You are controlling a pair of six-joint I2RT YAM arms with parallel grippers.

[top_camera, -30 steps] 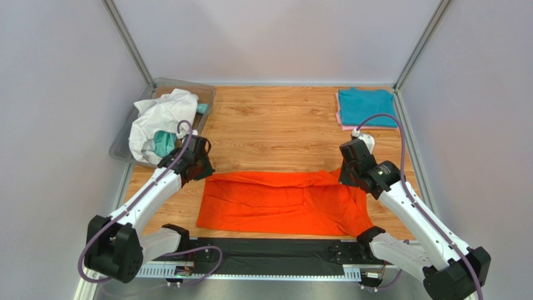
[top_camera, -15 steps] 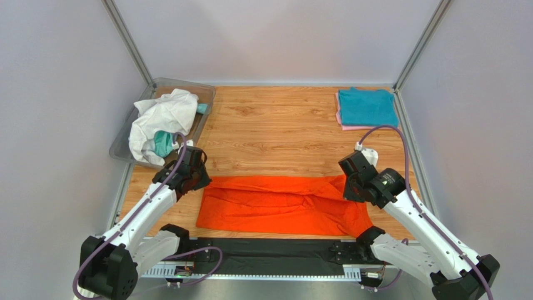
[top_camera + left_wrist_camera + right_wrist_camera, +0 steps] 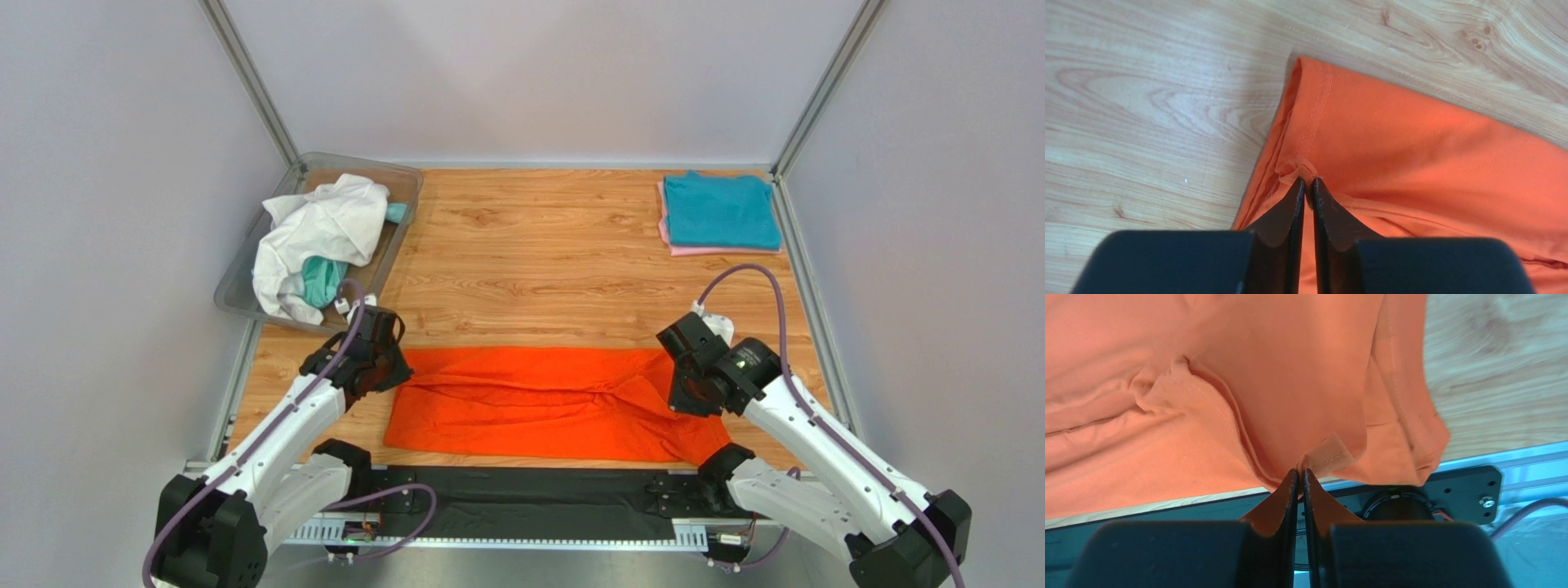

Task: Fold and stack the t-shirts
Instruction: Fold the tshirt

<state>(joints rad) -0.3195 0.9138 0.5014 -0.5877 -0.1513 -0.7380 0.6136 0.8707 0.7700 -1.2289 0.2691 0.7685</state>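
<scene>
Left gripper (image 3: 1306, 182): jaws drawn together to a hairline gap, nipping a small pucker of cloth at the left end of the orange t-shirt (image 3: 540, 398), just beside a stitched hem. Right gripper (image 3: 1300, 471): jaws likewise pressed together, clamped on a small hemmed tab at the shirt's right end, where the cloth bunches in several layers. Orange t-shirt: lies flat as a long band across the near part of the wooden table (image 3: 540, 257), stretched between the two grippers, with creases running towards its middle; its near edge sits close to the black strip (image 3: 540, 490) along the table's front. Teal t-shirt (image 3: 720, 208): folded square in the far right corner, well apart from the orange one. Pink t-shirt (image 3: 687, 250): beneath the teal one, only its edges showing. Clear plastic bin (image 3: 405, 184): far left corner. White t-shirt (image 3: 313, 227): crumpled, heaped in the bin and spilling over its near rim. Teal cloth (image 3: 321, 279): tucked under the white heap.
</scene>
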